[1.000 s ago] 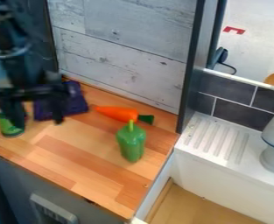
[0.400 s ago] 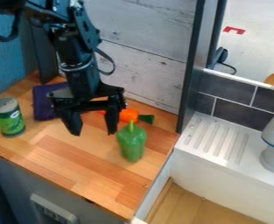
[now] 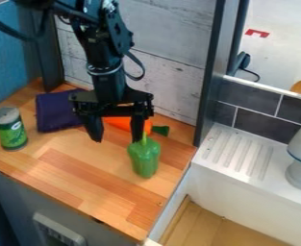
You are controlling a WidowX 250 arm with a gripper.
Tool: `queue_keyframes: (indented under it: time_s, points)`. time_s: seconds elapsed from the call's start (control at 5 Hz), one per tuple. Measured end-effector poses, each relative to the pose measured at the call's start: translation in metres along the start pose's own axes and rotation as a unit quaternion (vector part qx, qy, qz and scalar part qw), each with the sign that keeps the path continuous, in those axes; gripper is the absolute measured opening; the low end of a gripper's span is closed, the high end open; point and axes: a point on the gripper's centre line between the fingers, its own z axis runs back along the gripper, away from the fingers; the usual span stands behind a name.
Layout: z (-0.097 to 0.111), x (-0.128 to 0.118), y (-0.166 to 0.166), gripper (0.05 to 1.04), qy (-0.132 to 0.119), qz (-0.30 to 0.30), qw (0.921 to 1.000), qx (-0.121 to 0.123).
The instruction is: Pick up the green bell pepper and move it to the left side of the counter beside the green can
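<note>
Black robot jaws [image 3: 117, 140] hang spread apart above a wooden desk [image 3: 82, 185], a green toy pepper [image 3: 144, 158] near one tip, an orange toy carrot [image 3: 120, 123] behind them.

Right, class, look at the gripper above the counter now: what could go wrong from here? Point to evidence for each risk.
The open gripper has one finger overlapping the stem of the green pepper in view, so lowering it there might knock or tip the pepper. Whether they touch is unclear.

The carrot lies just behind the pepper, partly hidden by the gripper, so a sideways sweep could push it.
</note>
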Motion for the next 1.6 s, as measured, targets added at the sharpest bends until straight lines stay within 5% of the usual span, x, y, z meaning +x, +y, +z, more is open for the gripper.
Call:
queue_keyframes:
  time_s: [1.2,1.6]
  points:
    - [-0.038,0.03,-0.028,0.963,-0.012,0.005,0.9994,0.033]
    - [-0.049,0.029,-0.031,0.441,-0.013,0.01,0.9991,0.039]
